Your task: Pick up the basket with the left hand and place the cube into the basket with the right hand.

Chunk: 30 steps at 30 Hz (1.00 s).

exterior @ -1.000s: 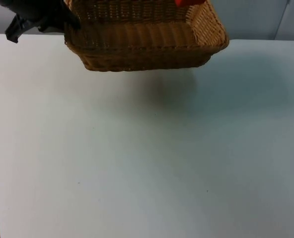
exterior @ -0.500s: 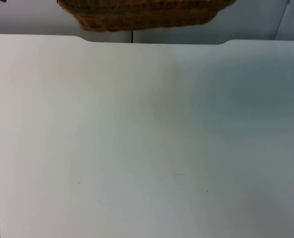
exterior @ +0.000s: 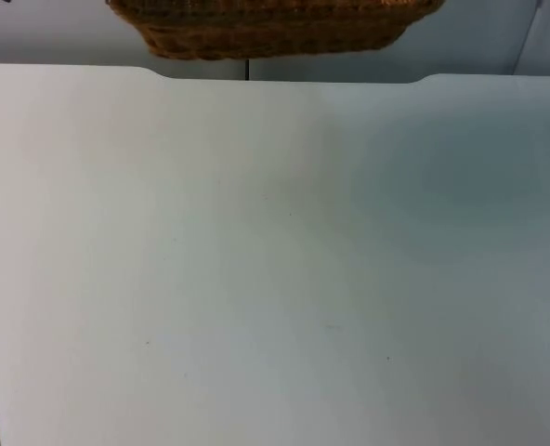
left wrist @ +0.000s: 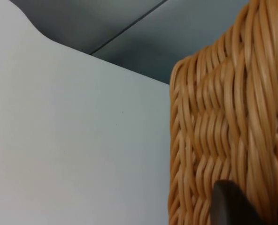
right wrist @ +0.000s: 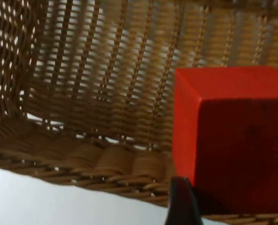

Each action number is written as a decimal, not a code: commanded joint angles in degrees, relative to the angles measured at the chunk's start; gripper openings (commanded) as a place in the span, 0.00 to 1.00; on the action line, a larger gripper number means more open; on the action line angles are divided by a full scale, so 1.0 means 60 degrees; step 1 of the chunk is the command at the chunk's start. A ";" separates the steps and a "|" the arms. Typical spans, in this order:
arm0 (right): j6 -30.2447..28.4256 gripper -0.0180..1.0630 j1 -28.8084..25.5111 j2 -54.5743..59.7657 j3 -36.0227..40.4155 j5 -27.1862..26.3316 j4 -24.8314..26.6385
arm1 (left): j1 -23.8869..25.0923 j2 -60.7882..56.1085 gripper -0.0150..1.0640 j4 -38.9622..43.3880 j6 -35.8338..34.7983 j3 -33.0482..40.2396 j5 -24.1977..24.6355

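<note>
You see one woven tan wicker basket (exterior: 273, 28) lifted at 12 o'clock above the white table (exterior: 275, 279), the left gripper (left wrist: 233, 206) pinching its wall. One red cube (right wrist: 233, 136) sits inside, by the right gripper (right wrist: 183, 201); whether it grips, I cannot tell.

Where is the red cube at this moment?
In the right wrist view the red cube is over the inside of the wicker basket, close to its woven wall, just beyond the right gripper's fingertip.

Bare table (exterior: 275, 279) below raised basket (exterior: 266, 28) (far edge)
</note>
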 commanded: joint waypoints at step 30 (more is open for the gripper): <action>0.0050 0.08 -0.0257 0.1130 -0.1225 0.0108 -0.0053 | 0.0005 -0.0127 0.01 -0.0362 -0.0081 -0.0104 -0.0135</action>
